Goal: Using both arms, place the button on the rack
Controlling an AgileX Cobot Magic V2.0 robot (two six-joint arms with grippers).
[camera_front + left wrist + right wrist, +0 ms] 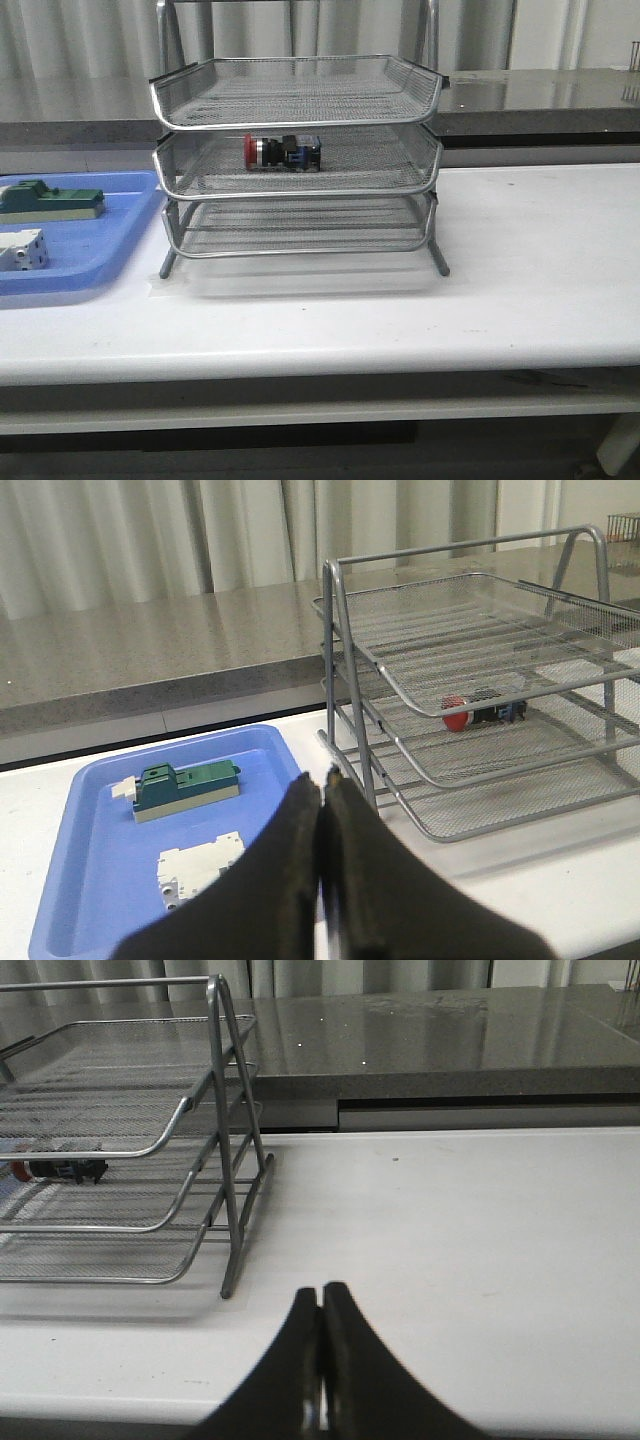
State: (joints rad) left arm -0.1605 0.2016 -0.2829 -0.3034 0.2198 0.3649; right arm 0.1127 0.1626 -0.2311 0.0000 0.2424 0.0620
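Observation:
The button [282, 152] lies on its side on the middle tier of the silver wire-mesh rack [300, 110], red head to the left. It also shows in the left wrist view, button [484, 710], and small in the right wrist view, button [62, 1167]. Neither arm appears in the front view. My left gripper [320, 780] is shut and empty, held above the table between the blue tray and the rack [470, 695]. My right gripper [322, 1292] is shut and empty over bare table, to the right of the rack [150, 1150].
A flat blue tray [95, 255] sits left of the rack, holding a green rectangular block [52, 201] and a white terminal block [22, 250]. A grey counter [540, 95] runs behind the white table. The table's front edge is near.

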